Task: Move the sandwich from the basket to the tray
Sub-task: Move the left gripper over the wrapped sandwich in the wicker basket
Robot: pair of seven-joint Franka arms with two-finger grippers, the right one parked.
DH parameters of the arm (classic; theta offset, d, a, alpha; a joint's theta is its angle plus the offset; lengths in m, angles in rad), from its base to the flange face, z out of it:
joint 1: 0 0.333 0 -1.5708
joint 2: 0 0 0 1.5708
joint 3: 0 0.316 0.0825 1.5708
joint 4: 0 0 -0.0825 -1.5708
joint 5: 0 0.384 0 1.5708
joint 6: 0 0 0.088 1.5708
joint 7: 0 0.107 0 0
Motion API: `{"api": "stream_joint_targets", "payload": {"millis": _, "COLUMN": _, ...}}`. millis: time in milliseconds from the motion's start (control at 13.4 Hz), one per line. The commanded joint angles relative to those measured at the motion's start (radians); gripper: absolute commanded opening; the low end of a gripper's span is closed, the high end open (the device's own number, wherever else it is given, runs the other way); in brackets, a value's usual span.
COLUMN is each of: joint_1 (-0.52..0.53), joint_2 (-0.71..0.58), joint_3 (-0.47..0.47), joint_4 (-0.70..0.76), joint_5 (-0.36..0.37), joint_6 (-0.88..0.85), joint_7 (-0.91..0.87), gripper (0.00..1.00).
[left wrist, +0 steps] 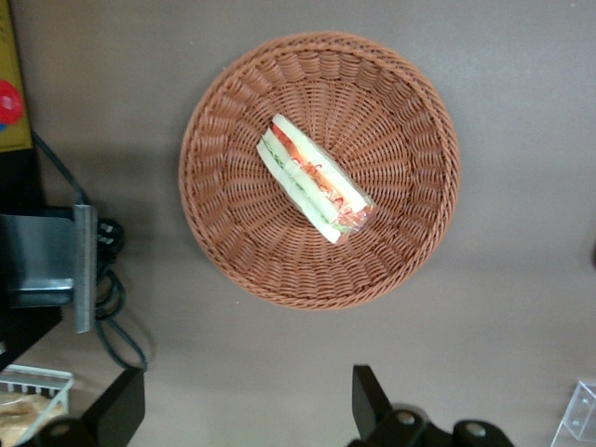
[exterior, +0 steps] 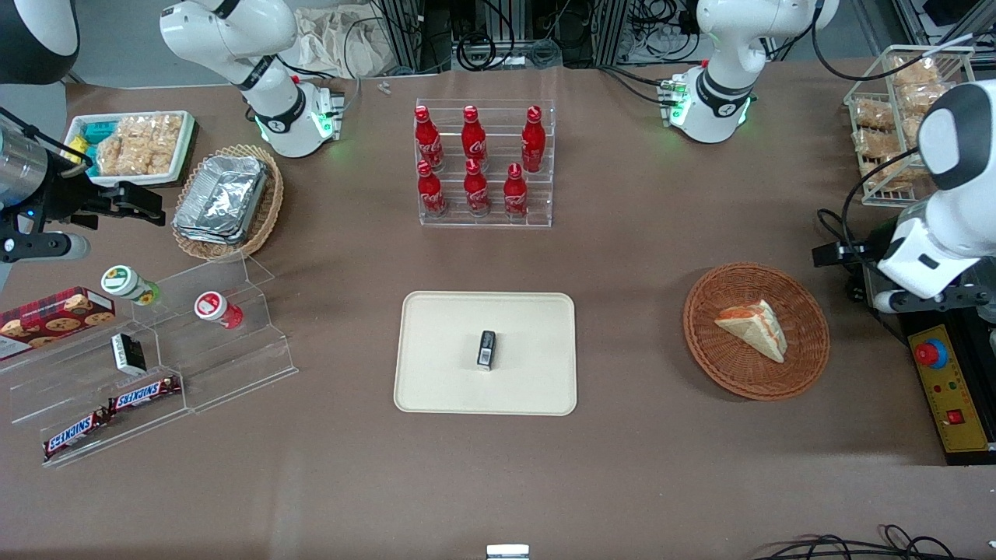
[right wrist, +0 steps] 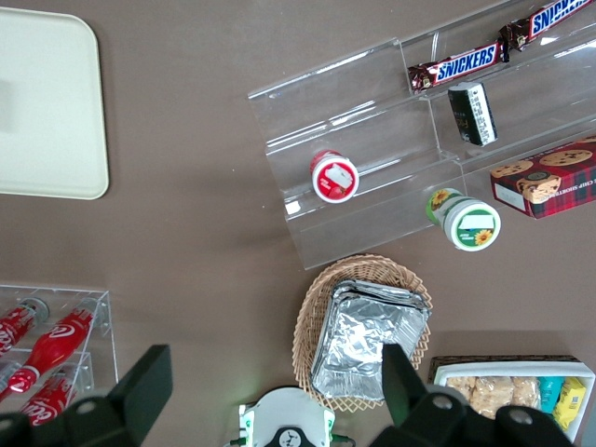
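- While the parked arm's end of the worktop (exterior: pixel 622 257) lies farthest from the fingers (left wrist: pixel 372 399), it carries a clear stepped stand (exterior: pixel 194 365) with Snickers bars (exterior: pixel 144 395) on it, and a tan wicker basket of foil containers (exterior: pixel 227 201).
- Nearer to the fingers, though still well apart from them, the tray (exterior: pixel 436 373) lies flat on the worktop with a small black packet (exterior: pixel 486 348) on its middle. A clear rack of six red bottles (exterior: pixel 484 163) stands farther from the front camera than the tray.
- Near the fingers, toward the working arm's end, sits the basket (exterior: pixel 724 358). The sandwich (exterior: pixel 755 329) lies in it, about the middle, its orange-red and green filling showing along the cut edge.
- The gripper (left wrist: pixel 247 410) hangs above bare worktop just beside the basket's rim, its fingers spread wide and grasping nothing, clear of the sandwich.
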Motion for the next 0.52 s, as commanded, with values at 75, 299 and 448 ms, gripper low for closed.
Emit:
{"api": "stream_joint_targets", "payload": {"millis": 75, "joint_1": -0.029, "joint_2": -0.016, "joint_3": -0.013, "joint_4": -0.12, "joint_5": 0.008, "joint_6": 0.144, "joint_7": -0.214, "gripper": 1.0}}
{"api": "stream_joint_targets", "payload": {"millis": 299, "joint_1": -0.047, "joint_2": 0.034, "joint_3": -0.016, "joint_4": -0.14, "joint_5": 0.02, "joint_6": 0.176, "joint_7": -0.323, "gripper": 1.0}}
{"api": "stream_joint_targets", "payload": {"millis": 448, "joint_1": -0.043, "joint_2": 0.06, "joint_3": -0.016, "joint_4": -0.158, "joint_5": 0.003, "joint_6": 0.225, "joint_7": -0.425, "gripper": 1.0}}
